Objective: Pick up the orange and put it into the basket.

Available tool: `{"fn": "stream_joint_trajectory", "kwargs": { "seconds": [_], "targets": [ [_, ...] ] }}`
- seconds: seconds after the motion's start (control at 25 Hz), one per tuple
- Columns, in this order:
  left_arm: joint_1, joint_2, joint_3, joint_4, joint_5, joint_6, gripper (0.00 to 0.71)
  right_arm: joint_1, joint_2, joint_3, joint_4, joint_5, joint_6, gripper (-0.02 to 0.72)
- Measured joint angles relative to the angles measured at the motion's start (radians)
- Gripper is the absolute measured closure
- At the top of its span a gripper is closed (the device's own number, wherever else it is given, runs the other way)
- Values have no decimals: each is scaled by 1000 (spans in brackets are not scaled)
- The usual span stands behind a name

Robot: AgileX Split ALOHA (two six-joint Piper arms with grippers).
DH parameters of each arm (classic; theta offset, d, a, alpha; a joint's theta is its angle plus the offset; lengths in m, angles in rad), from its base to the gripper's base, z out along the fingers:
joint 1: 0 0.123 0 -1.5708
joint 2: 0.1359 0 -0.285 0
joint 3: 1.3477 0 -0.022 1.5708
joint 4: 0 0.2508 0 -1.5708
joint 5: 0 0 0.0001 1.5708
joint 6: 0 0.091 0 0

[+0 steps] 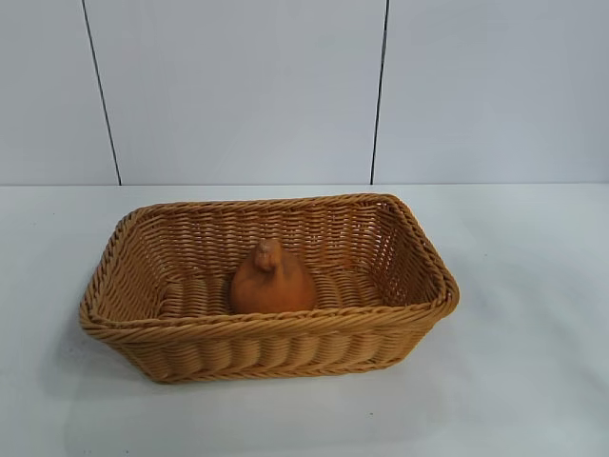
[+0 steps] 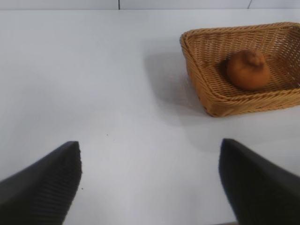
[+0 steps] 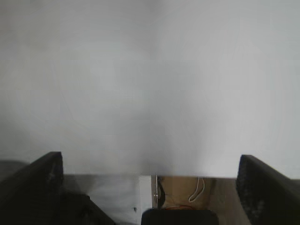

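- Resting on the woven floor of the large tan-golden rectangular wicker basket (image 1: 271, 347), near its middle, the dull brownish-orange round lump of an orange (image 1: 272, 281) sits with its wrinkled knob upward — no gripper touches it.
- Judging from how things lie, the placing step looks done: the fruit is inside the braided rim, not on the white table (image 1: 533, 286), and neither arm appears in the exterior view at all.
- Nothing more seems called for than keeping both arms clear of the basket; if any move remains, it is a retreat to rest, not a grasp.
- The left gripper (image 2: 150, 183) hangs over bare tabletop, well apart from the basket, its two dark fingers (image 2: 44, 185) spread wide with nothing between them.
- The right gripper (image 3: 150, 187) is likewise spread apart and empty, looking across plain white surface toward the table's edge.
- The exterior view alone shows the whole basket, all four sloping sides, and the grey panelled wall (image 1: 238, 86) behind it.
- The left wrist view adds what the exterior lacks — the left gripper's whereabouts, and the basket with the orange seen from one corner, part of the basket cut off by the frame.
- The right wrist view shows neither basket nor orange; it offers only some loose wires (image 3: 199, 187) below the table's edge.
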State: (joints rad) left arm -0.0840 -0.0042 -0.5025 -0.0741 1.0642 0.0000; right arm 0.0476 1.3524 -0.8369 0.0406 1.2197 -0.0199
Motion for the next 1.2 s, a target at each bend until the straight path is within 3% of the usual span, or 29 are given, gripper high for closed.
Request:
{"fn": "stream_joint_trajectory", "kwargs": {
  "seconds": [0.12, 0.32, 0.48, 1.0, 1.2],
  "targets": [
    [0, 0, 0, 0, 0, 0, 133, 0, -178, 131, 0, -14, -2, 10],
    [0, 0, 0, 0, 0, 0, 133, 0, -487, 292, 3, -149, -11, 10],
    [0, 0, 0, 0, 0, 0, 133, 0, -719, 340, 18, -183, -12, 10],
    [0, 0, 0, 2, 0, 0, 133, 0, -1320, 344, 22, -199, -15, 10],
    [0, 0, 0, 2, -2, 0, 133, 0, -1358, 346, 22, -198, -15, 10]
  ]
}}
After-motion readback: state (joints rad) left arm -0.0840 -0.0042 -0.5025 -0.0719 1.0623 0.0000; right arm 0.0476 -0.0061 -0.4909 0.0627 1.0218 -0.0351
